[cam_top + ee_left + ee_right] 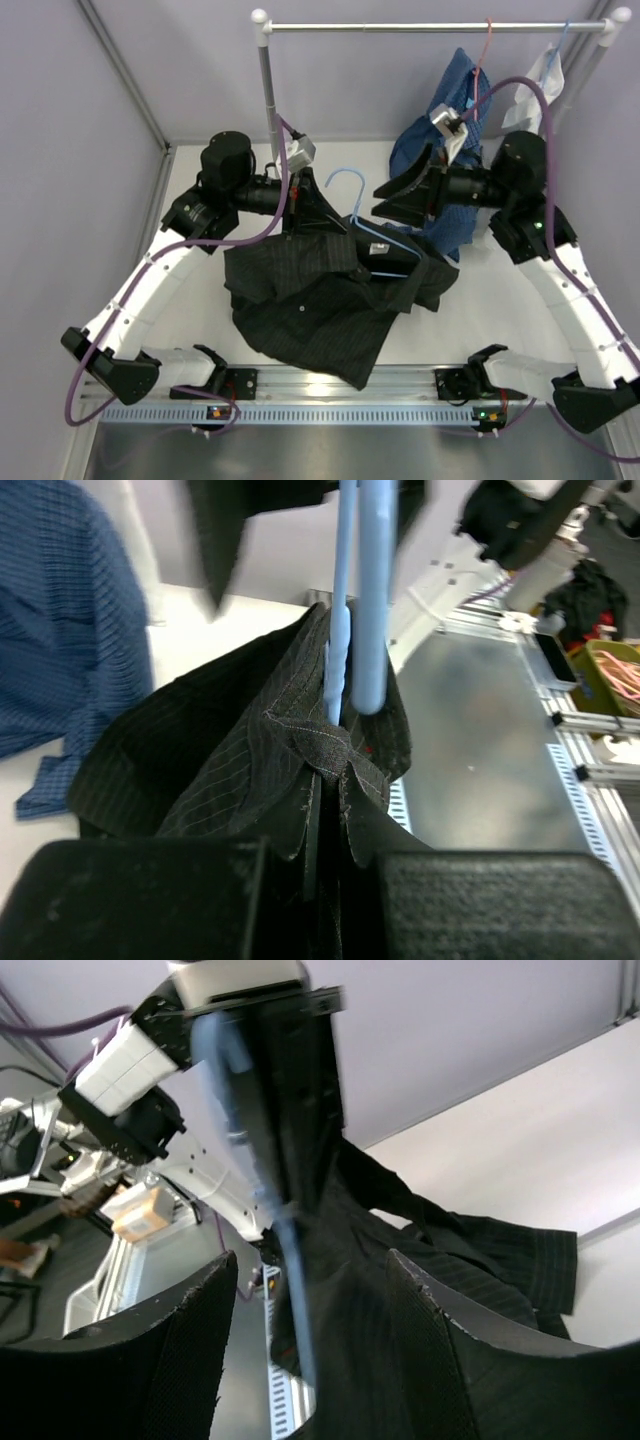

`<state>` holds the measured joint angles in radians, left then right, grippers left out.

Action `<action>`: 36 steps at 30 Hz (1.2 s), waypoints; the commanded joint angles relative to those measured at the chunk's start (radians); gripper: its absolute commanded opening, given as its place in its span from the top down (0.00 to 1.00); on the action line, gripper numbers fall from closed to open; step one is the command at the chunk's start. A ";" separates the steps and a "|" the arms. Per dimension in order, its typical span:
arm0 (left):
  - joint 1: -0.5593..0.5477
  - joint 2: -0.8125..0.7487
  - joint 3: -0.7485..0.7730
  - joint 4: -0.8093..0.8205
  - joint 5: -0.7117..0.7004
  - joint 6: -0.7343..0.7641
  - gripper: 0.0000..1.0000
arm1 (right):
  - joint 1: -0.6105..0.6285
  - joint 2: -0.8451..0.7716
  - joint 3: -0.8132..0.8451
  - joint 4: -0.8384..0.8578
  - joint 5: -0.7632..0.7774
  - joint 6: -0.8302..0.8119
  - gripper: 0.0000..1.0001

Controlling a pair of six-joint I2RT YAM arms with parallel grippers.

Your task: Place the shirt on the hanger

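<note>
Left to right: my left pincer (322, 852) is clamped tight on the one black shirt (310, 300), bunched at mid-table (500, 305). A light-blue hanger (362, 222) is partly tucked into it. My right pincer (390, 203) is half open just beside that. Two more garments hang on the rail (420, 27): one blue checked shirt (450, 120) and one white garment (540, 90).

White table (500, 310) standing between pale lilac walls (60, 150)
A metal clothes rail (400, 27) is spanning the far side on white-capped posts (266, 70); a slotted aluminium rail (340, 382) is running along the near edge, catching light.
</note>
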<state>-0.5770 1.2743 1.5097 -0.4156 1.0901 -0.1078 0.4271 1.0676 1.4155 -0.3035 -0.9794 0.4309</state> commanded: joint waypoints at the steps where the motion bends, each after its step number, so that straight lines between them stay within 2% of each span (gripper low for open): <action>1: -0.017 -0.006 0.057 0.038 0.120 -0.043 1.00 | 0.054 0.044 0.016 0.208 -0.036 0.077 0.42; 5: -0.044 0.014 0.067 0.040 0.125 -0.050 1.00 | 0.116 0.078 0.022 0.228 0.034 0.048 0.44; 10: -0.058 0.048 0.087 0.040 0.110 -0.064 1.00 | 0.186 0.104 0.017 0.280 0.048 0.049 0.50; 15: -0.058 0.056 0.086 0.076 0.094 -0.096 1.00 | 0.202 0.065 -0.039 0.285 0.097 0.019 0.56; 16: -0.060 0.056 0.083 0.087 0.099 -0.102 1.00 | 0.202 0.052 -0.044 0.264 0.126 0.005 0.55; 17: -0.058 0.054 0.083 0.099 0.099 -0.108 1.00 | 0.202 0.040 -0.044 0.186 0.250 -0.039 0.54; 19: -0.060 0.053 0.081 0.100 0.097 -0.105 1.00 | 0.194 -0.019 -0.064 0.135 0.463 -0.067 0.55; 21: -0.060 0.048 0.073 0.100 0.088 -0.099 1.00 | 0.180 -0.067 -0.095 0.135 0.525 -0.078 0.53; 22: -0.058 0.042 0.070 0.101 0.085 -0.099 1.00 | 0.167 -0.104 -0.113 0.133 0.536 -0.080 0.49; 25: -0.058 0.037 0.060 0.110 0.091 -0.105 1.00 | 0.130 -0.145 -0.131 0.110 0.457 -0.104 0.46; 28: -0.058 0.042 0.061 0.110 0.100 -0.115 1.00 | 0.113 -0.159 -0.145 0.119 0.258 -0.101 0.46; 29: -0.060 0.043 0.063 0.109 0.102 -0.119 1.00 | 0.114 -0.156 -0.144 0.132 0.140 -0.083 0.47; 31: -0.060 0.049 0.067 0.110 0.123 -0.127 1.00 | 0.114 -0.167 -0.183 0.222 0.040 -0.019 0.48; 32: -0.060 0.051 0.069 0.110 0.131 -0.135 1.00 | 0.116 -0.173 -0.203 0.335 0.033 0.043 0.48; 36: -0.076 0.069 0.086 0.112 0.168 -0.150 1.00 | 0.116 -0.135 -0.176 0.340 0.051 0.043 0.47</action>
<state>-0.6407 1.3354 1.5558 -0.3824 1.1889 -0.2344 0.5468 0.8951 1.2167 -0.0807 -0.8616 0.4393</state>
